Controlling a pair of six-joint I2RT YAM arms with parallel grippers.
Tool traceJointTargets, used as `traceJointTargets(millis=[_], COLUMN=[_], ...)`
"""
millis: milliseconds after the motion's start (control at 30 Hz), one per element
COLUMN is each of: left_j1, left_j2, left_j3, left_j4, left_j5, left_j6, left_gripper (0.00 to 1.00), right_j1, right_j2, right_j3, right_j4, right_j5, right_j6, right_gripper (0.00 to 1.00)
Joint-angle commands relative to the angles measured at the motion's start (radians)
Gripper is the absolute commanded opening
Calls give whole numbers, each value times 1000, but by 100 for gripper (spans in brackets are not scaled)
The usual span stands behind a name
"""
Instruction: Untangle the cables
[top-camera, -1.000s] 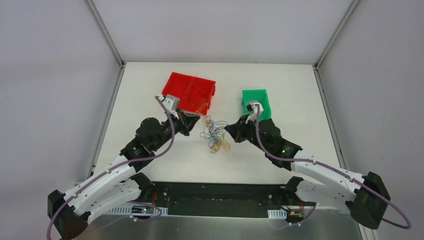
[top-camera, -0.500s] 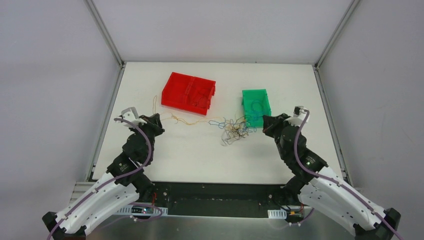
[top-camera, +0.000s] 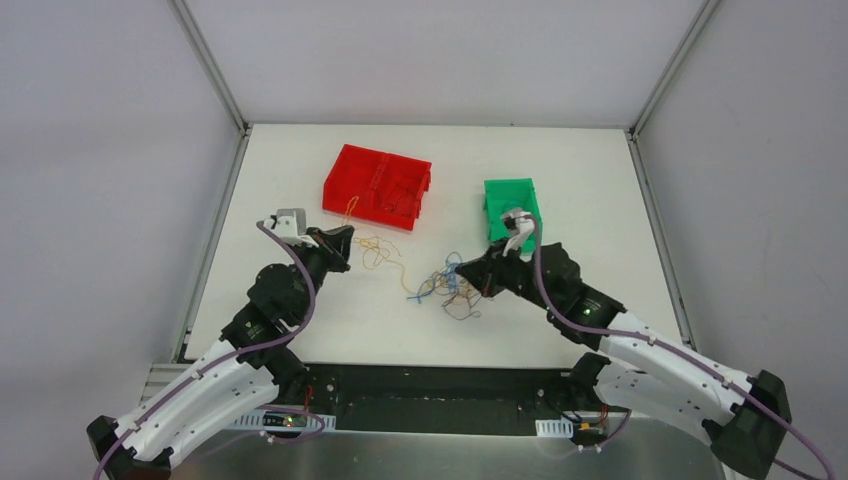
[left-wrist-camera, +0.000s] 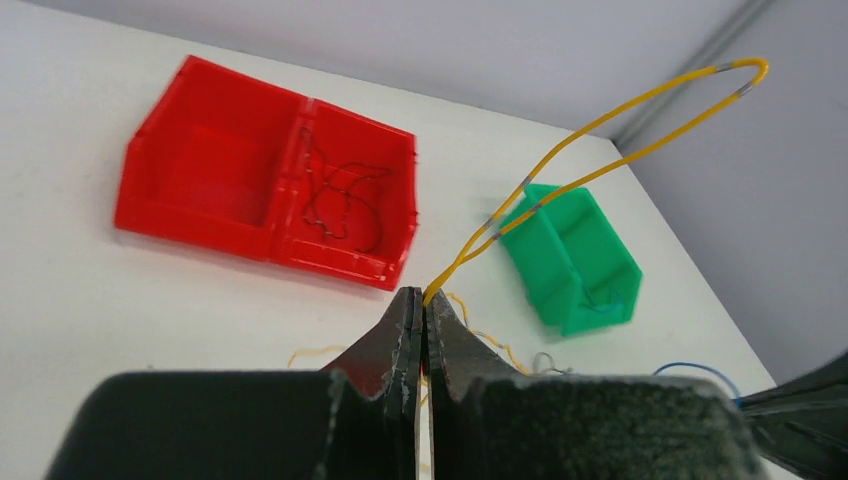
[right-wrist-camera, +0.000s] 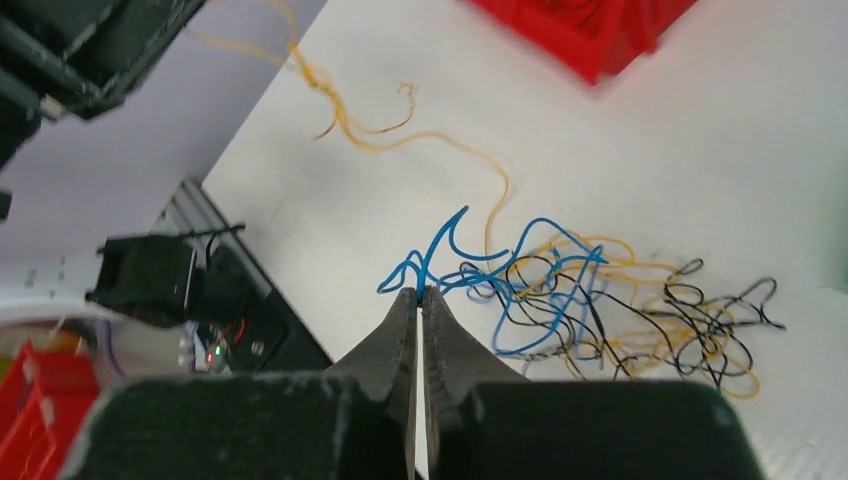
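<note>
The cables lie as a small tangle (top-camera: 452, 288) of blue, dark and yellow-orange wires on the white table (top-camera: 300, 330) between the two arms. My left gripper (top-camera: 343, 246) is shut on a yellow cable (left-wrist-camera: 600, 125), which loops up and away from the tips (left-wrist-camera: 422, 296) in the left wrist view. A yellow strand (top-camera: 385, 258) trails from it toward the tangle. My right gripper (top-camera: 460, 268) is shut on a blue cable (right-wrist-camera: 445, 262) at the tangle's left edge (right-wrist-camera: 418, 292). Dark and yellow loops (right-wrist-camera: 660, 320) spread to its right.
A red two-compartment bin (top-camera: 378, 186) stands at the back left, with a dark wire (left-wrist-camera: 340, 200) in its right compartment. A green bin (top-camera: 513, 210) stands behind the right gripper, with a thin blue wire (left-wrist-camera: 600, 298) inside. Grey walls enclose the table.
After pulling wide apart, both arms have swung back inward. The tangle has shifted left and nearer with the right gripper, and the yellow strand has gone slack.
</note>
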Motion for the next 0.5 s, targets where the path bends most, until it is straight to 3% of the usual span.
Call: traceJointTargets(millis=[0, 67, 100, 133, 300, 467], left_j1=[-1, 0, -1, 0, -1, 0], left_j2=[26, 28, 27, 25, 40, 24], left_j3=[19, 18, 15, 12, 34, 55], left_j4=[100, 114, 128, 148, 188, 216], left_j5=[240, 278, 314, 358, 539, 585], left_j6=[76, 80, 86, 92, 61, 0], left_gripper=[0, 0, 0, 0, 0, 0], right_j1=[87, 101, 107, 115, 180, 200], right_j2=[78, 125, 149, 173, 245, 251], right_j3=[95, 127, 141, 147, 129, 63], right_j4=[26, -14, -27, -32, 34, 178], right_j5=[-126, -106, -90, -78, -23, -66], right_j6=[-113, -125, -130, -138, -229, -265], right_gripper=[10, 49, 64, 70, 74, 74])
